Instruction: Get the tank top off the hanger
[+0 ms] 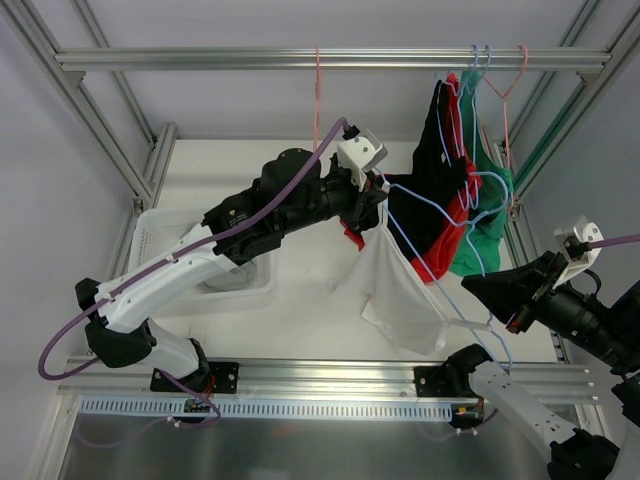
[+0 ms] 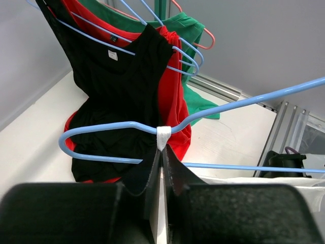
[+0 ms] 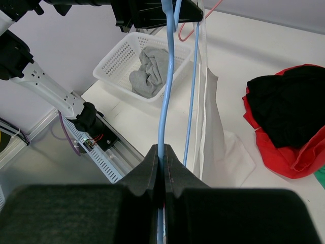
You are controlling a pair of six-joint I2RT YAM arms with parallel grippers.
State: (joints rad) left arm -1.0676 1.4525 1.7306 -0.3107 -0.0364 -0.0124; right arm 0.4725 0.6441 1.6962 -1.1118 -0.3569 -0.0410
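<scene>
A white tank top (image 1: 400, 290) hangs from a light blue hanger (image 1: 430, 265) held slantwise over the table. My left gripper (image 1: 378, 190) is shut on the top's white strap (image 2: 163, 136), which loops over the hanger wire (image 2: 101, 126) just past the fingertips (image 2: 175, 162). My right gripper (image 1: 492, 312) is shut on the hanger's other end; in the right wrist view the blue wire (image 3: 166, 91) runs straight out from between its closed fingertips (image 3: 152, 162). The white top (image 3: 216, 132) drapes beside that wire, down onto the table.
Black (image 1: 435, 180), red (image 1: 458, 215) and green (image 1: 490, 225) tops hang on hangers from the rail (image 1: 250, 58) at the back right. One empty pink hanger hangs to the left of them. A white basket (image 1: 165, 235) with a grey garment (image 3: 150, 68) sits at the left.
</scene>
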